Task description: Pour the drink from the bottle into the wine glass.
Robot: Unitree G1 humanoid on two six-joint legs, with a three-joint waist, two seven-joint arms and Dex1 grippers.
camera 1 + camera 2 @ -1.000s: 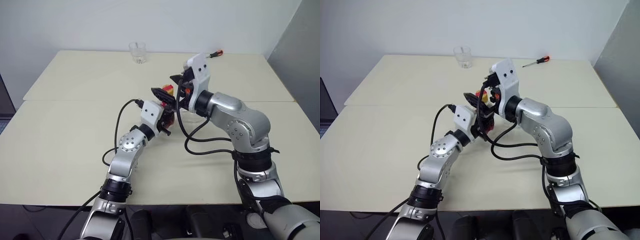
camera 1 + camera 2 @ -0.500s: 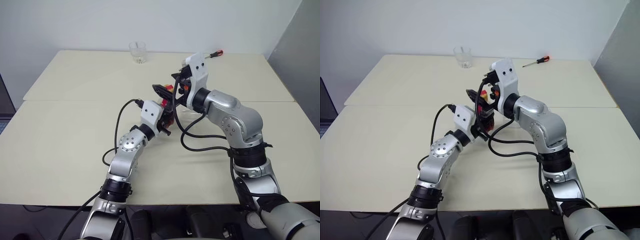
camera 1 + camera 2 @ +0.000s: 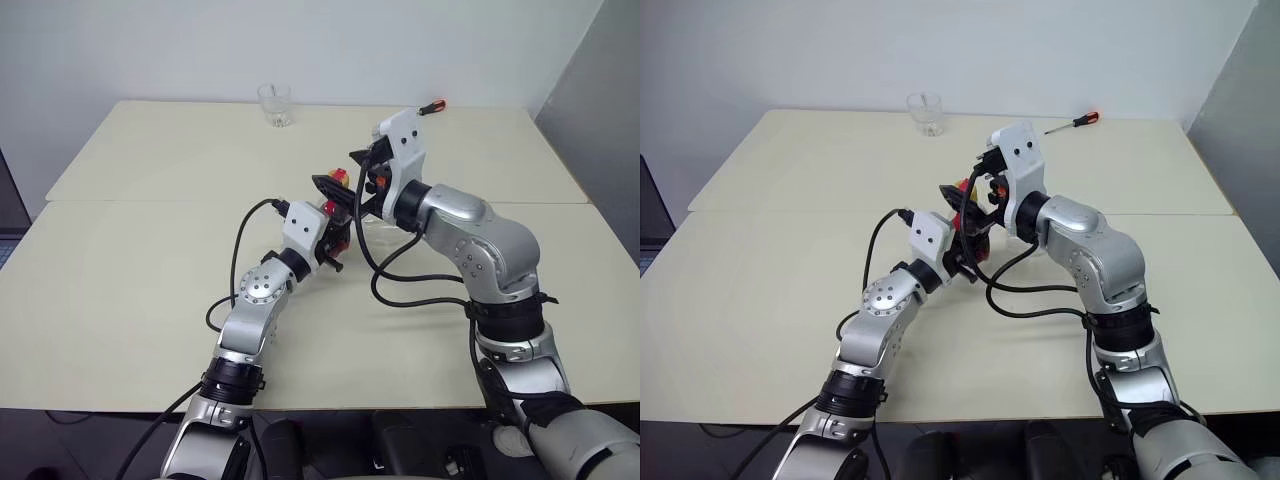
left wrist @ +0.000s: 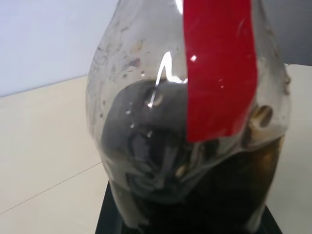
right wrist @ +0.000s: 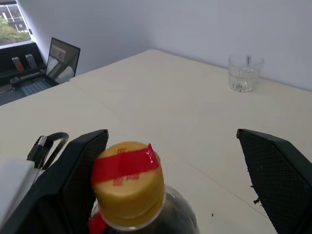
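My left gripper is shut on the bottle, a clear rounded body with a red label strip, held upright over the middle of the table. The drink fills its lower part, almost black. A yellow cap with red tape closes the neck. My right gripper is open and comes in level from the right. Its two black fingers stand wide on either side of the cap, not touching it. The wine glass is hidden from view.
A short clear tumbler stands at the table's far edge, left of centre. A red-handled screwdriver lies at the far right. Black cables loop from both wrists, the right arm's between the arms, the left arm's on its outer side.
The right arm's elbow swung slightly inward and back out. The left gripper and the bottle kept their places; the right gripper shifted slightly to the right.
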